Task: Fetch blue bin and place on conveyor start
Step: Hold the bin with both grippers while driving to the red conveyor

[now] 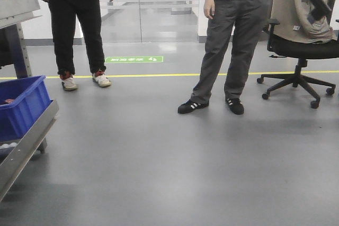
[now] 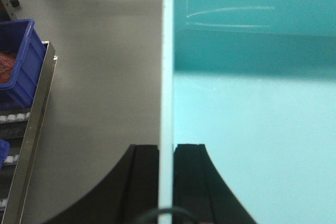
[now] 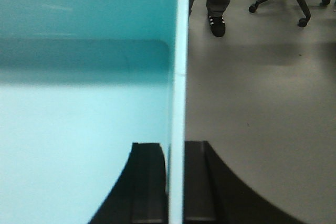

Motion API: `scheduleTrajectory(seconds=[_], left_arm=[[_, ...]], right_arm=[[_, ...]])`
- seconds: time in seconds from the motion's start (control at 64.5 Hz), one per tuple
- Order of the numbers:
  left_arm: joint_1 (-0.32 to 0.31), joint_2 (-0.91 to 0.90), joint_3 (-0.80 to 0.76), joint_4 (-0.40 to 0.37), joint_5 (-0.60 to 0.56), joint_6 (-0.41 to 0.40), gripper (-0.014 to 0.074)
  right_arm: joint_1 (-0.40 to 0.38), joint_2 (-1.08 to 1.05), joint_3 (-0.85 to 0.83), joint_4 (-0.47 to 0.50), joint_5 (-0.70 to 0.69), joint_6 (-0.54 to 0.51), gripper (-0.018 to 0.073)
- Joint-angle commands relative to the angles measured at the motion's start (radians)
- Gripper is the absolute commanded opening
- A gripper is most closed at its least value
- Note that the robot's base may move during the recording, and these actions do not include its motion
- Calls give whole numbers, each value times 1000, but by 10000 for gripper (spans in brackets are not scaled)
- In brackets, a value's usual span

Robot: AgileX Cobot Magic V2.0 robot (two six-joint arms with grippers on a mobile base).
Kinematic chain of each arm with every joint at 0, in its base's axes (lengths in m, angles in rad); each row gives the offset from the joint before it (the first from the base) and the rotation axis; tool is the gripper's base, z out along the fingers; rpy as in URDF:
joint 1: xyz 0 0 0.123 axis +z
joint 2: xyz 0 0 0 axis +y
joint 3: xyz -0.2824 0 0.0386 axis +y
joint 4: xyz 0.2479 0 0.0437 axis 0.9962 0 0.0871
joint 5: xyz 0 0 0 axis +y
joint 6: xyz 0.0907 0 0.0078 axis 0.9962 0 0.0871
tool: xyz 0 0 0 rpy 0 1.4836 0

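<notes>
Front view: bare grey floor [image 1: 169,173], dark-blue crate [image 1: 21,107] at near left, office chair [image 1: 302,46] far right, no conveyor start in sight. Left wrist: left gripper [image 2: 166,182] clamped across the left wall of the blue bin [image 2: 252,129], held above the floor. Right wrist: right gripper [image 3: 176,182] pinched likewise on the right wall. Probably mid-carry; next, finding the belt and keeping both grips level.

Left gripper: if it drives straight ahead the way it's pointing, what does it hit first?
The blue bin: the left gripper is shut on its side wall, so it would only ride further onto that wall. Outboard of the wall, only floor lies ahead; depth unclear.
</notes>
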Motion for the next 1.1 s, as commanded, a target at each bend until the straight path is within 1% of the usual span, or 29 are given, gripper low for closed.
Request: scheduleTrajectory(seconds=[0.0,1.086], left_arm=[[-2,-10,-5,39,-28,-1,-111],[-2,-10,-5,39,-28,-1,-111]], right_arm=[[1,-15,-10,-25,-22,-9,-153],[1,-15,-10,-25,-26,-9,-153]])
